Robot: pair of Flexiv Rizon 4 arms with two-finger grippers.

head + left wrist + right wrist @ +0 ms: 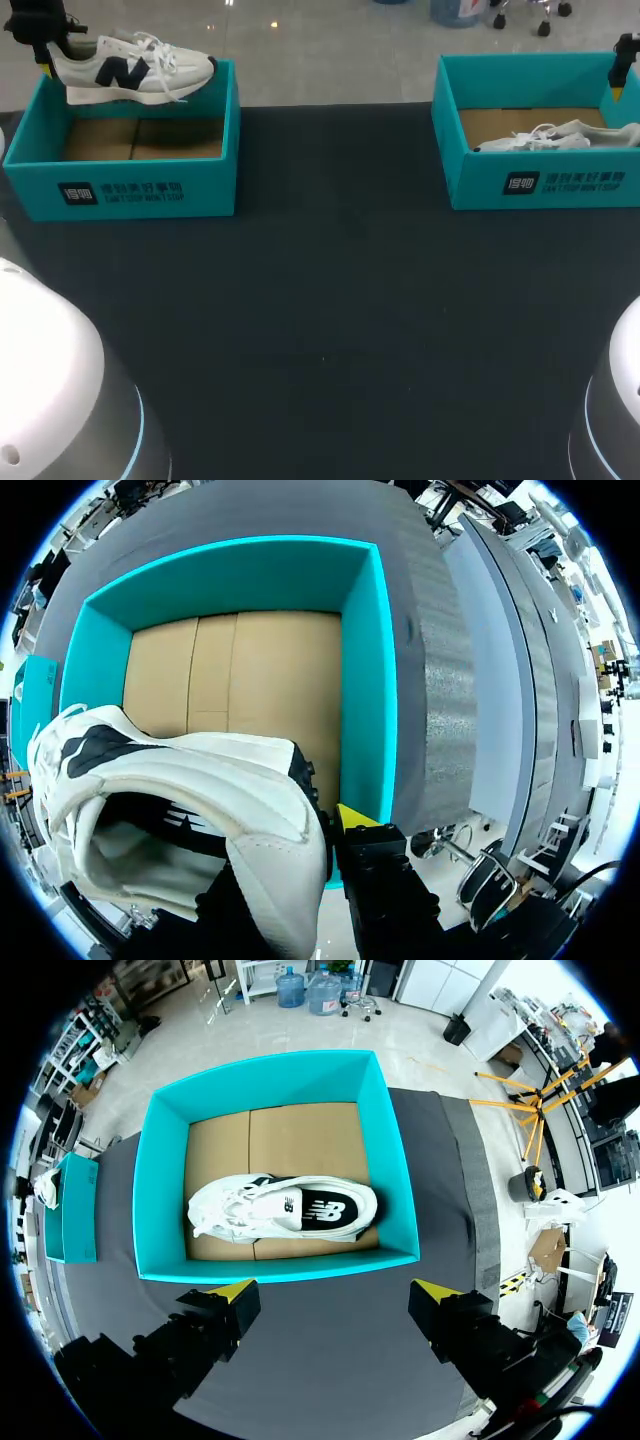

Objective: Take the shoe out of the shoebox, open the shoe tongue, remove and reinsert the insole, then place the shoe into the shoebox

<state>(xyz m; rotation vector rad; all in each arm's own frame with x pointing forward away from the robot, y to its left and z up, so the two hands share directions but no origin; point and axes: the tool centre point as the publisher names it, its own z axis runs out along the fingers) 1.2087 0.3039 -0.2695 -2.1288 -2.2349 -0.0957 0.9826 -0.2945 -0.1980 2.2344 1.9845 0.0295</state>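
The left fingers (355, 820) are gripping the shoe (130, 70) above its shoebox (130, 185); the right fingers (232, 1292) are hanging open; tongue and insole steps are waiting.

White cloth shoe (120, 72) with smooth dark panels; matt teal card shoebox (150, 190) with plain brown cardboard floor; dark, matt, finely textured table (330, 320) covering; glossy white plastic arm shell (50, 370).
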